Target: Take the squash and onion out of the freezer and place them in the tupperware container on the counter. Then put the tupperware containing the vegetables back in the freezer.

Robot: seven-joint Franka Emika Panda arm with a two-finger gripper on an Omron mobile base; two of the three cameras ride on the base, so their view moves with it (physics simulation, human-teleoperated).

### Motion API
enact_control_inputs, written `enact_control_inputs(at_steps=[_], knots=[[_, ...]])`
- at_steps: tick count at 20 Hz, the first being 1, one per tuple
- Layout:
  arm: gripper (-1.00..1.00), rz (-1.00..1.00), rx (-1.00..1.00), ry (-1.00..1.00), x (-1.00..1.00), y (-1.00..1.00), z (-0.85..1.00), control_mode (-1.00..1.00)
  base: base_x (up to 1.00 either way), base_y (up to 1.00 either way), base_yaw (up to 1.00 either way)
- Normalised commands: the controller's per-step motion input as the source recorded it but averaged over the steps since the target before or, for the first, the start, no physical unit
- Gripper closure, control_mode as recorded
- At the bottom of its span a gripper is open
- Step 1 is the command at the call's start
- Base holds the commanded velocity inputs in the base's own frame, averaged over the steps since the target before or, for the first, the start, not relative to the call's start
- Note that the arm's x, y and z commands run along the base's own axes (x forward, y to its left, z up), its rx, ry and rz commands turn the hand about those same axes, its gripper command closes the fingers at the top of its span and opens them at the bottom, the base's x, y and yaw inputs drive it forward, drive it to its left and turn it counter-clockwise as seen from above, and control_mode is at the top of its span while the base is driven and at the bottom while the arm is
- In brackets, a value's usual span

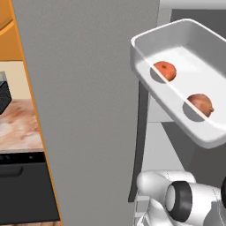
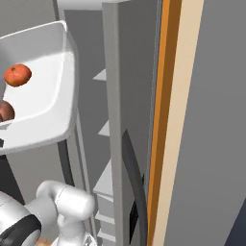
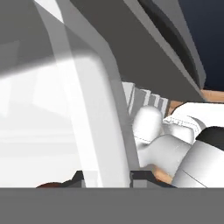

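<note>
Grey freezer is seen open, its shelves visible. White tupperware container is held raised before it, the fingers nearly closed on its rim. Squash and onion are lying inside, apart.

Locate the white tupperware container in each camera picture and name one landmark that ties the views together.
Left base view: the tupperware container sits upper right, tilted, raised in front of the open freezer.
Right base view: upper left, cut off by the left edge.
Hand view: the large white rim and wall at left and centre, seen very close.
Shared landmark: the round orange-red vegetable inside the tub, seen in both base views.
</note>
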Motion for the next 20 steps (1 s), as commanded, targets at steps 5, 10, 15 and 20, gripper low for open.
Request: enact_control_inputs(at_steps=[5,10,15,20], knots=[[1.0,-0.48,0.09,0.0,0.3,0.13,0.0,-1.0,0.0,0.0,0.0],[1.0,-0.38,0.15,0.0,0.46,0.0,-0.02,-1.0,0.0,0.0,0.0],[1.0,-0.21,0.15,-0.03,0.55,0.0,-0.25,-1.0,0.0,0.0,0.0],[1.0,-0.14,0.1,-0.14,0.52,0.0,-0.2,-1.0,0.0,0.0,0.0]])
